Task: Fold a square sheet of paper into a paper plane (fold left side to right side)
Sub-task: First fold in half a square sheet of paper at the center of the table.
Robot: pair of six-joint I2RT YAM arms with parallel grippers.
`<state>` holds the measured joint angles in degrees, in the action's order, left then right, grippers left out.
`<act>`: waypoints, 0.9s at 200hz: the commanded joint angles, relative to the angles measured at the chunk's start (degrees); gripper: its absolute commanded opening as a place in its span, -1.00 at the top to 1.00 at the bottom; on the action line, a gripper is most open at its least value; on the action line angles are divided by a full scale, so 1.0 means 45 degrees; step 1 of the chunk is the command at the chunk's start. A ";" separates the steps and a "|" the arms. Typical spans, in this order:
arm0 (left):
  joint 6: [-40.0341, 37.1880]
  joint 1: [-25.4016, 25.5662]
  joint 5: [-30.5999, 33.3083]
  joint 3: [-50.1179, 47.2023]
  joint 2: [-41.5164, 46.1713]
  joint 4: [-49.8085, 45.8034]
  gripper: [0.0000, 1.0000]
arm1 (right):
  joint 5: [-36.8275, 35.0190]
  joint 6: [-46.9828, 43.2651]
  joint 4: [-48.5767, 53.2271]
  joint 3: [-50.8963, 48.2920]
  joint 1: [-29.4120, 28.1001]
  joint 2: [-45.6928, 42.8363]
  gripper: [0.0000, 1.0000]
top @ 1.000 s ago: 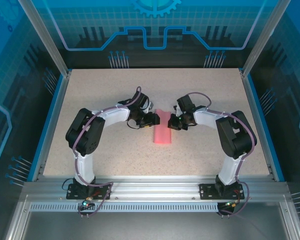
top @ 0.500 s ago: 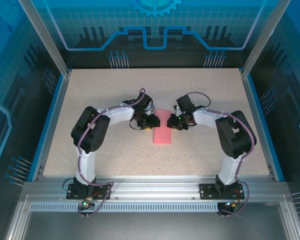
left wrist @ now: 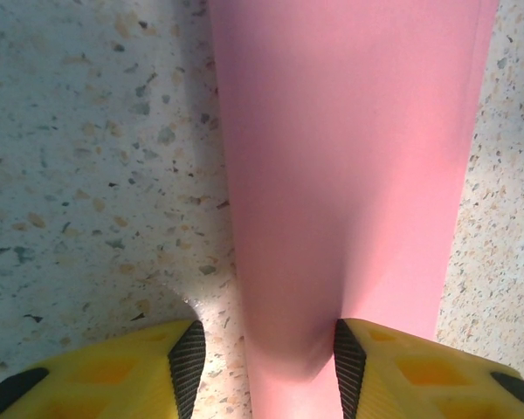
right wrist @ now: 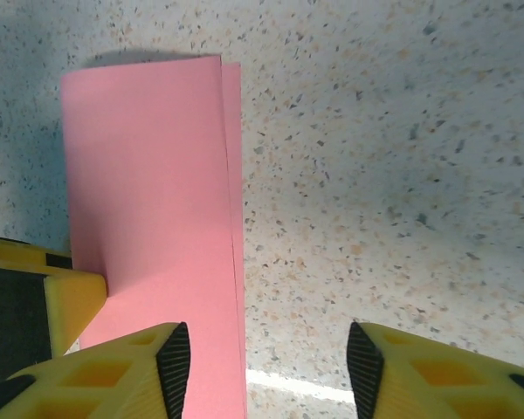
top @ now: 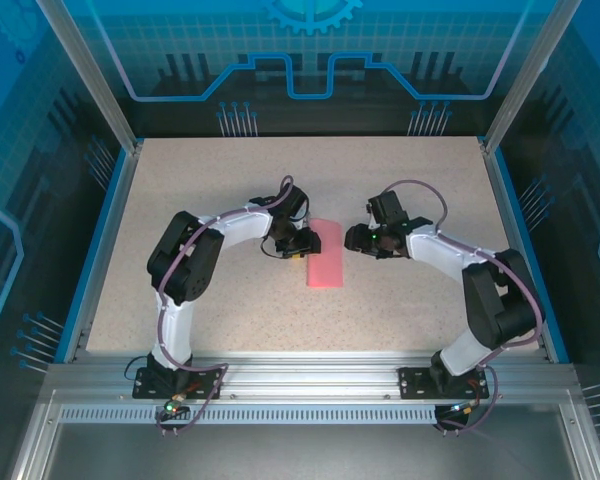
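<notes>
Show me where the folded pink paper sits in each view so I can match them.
Top external: paper at picture centre.
Left wrist: paper runs top to bottom, centre-right.
Right wrist: paper on the left side.
Shared landmark: left tool straddling the paper's edge.

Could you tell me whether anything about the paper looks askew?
Slightly: the folded sheet of paper has uneven edges; a thin strip of the lower layer shows past the top layer in the right wrist view.
</notes>
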<state>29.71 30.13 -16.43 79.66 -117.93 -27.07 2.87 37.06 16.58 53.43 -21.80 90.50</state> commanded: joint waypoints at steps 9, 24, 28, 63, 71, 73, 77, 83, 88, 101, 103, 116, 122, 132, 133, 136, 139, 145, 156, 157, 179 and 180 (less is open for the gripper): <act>-0.0093 0.0348 0.0076 0.0276 -0.1004 -0.0479 0.04 | -0.0275 0.0201 0.0134 -0.0450 0.0181 -0.0775 -0.17; -0.0220 0.0392 0.0114 0.0421 -0.1113 -0.0664 0.03 | -0.0170 0.0362 -0.0060 -0.0603 0.0253 -0.1073 -0.24; -0.0234 0.0397 0.0115 0.0452 -0.1146 -0.0692 0.03 | -0.0136 0.0409 -0.0098 -0.0604 0.0283 -0.1152 -0.25; -0.0377 0.0478 0.0115 0.0718 -0.1368 -0.0942 0.02 | -0.0012 0.0579 -0.0286 -0.1225 0.0472 -0.1630 -0.37; -0.0426 0.0475 0.0115 0.0792 -0.1437 -0.0993 0.02 | -0.0031 0.0590 -0.0273 -0.1300 0.0499 -0.1744 -0.39; -0.0430 0.0493 0.0115 0.0813 -0.1442 -0.1005 0.02 | -0.0033 0.0597 -0.0283 -0.1300 0.0507 -0.1774 -0.40; -0.0448 0.0510 0.0115 0.0851 -0.1477 -0.1032 0.02 | -0.0050 0.0586 -0.0267 -0.1337 0.0514 -0.1821 -0.40; -0.0477 0.0515 0.0126 0.0889 -0.1519 -0.1100 0.02 | -0.0081 0.0593 -0.0242 -0.1378 0.0543 -0.1876 -0.41; -0.0524 0.0544 0.0115 0.0948 -0.1559 -0.1146 0.02 | -0.0101 0.0587 -0.0220 -0.1384 0.0576 -0.1940 -0.42; -0.0606 0.0588 0.0153 0.1027 -0.1642 -0.1264 0.01 | -0.0130 0.0564 -0.0190 -0.1458 0.0623 -0.2029 -0.44; -0.0617 0.0589 0.0163 0.1043 -0.1644 -0.1283 0.01 | -0.0131 0.0571 -0.0189 -0.1462 0.0626 -0.2041 -0.43; -0.0679 0.0623 0.0210 0.1118 -0.1693 -0.1358 0.01 | -0.0131 0.0554 -0.0146 -0.1493 0.0680 -0.2120 -0.44; -0.0714 0.0627 0.0213 0.1119 -0.1703 -0.1367 0.01 | -0.0131 0.0554 -0.0141 -0.1497 0.0715 -0.2141 -0.43; -0.0761 0.0629 0.0249 0.1164 -0.1725 -0.1423 0.02 | -0.0131 0.0534 -0.0144 -0.1521 0.0724 -0.2160 -0.44; -0.0762 0.0639 0.0250 0.1165 -0.1734 -0.1434 0.02 | -0.0131 0.0534 -0.0137 -0.1521 0.0724 -0.2161 -0.44; -0.0775 0.0630 0.0264 0.1180 -0.1749 -0.1459 0.02 | -0.0131 0.0529 -0.0130 -0.1534 0.0739 -0.2162 -0.44; -0.0787 0.0639 0.0280 0.1194 -0.1746 -0.1464 0.02 | -0.0131 0.0517 -0.0130 -0.1538 0.0745 -0.2162 -0.44; -0.0839 0.0656 0.0317 0.1221 -0.1764 -0.1520 0.02 | -0.0131 0.0515 -0.0114 -0.1540 0.0743 -0.2162 -0.44; -0.0855 0.0649 0.0365 0.1274 -0.1819 -0.1580 0.02 | -0.0131 0.0495 -0.0092 -0.1540 0.0762 -0.2176 -0.44; -0.0848 0.0649 0.0367 0.1278 -0.1810 -0.1571 0.02 | -0.0131 0.0505 -0.0091 -0.1541 0.0763 -0.2179 -0.44; -0.0857 0.0668 0.0330 0.1346 -0.1861 -0.1588 0.02 | -0.0111 0.0495 -0.0068 -0.1542 0.0793 -0.2179 -0.45; -0.0859 0.0678 0.0330 0.1353 -0.1880 -0.1595 0.02 | -0.0111 0.0495 -0.0070 -0.1541 0.0788 -0.2180 -0.45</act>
<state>27.62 30.92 -14.85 86.19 -121.36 -34.79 2.33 38.98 15.84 47.55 -19.27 81.84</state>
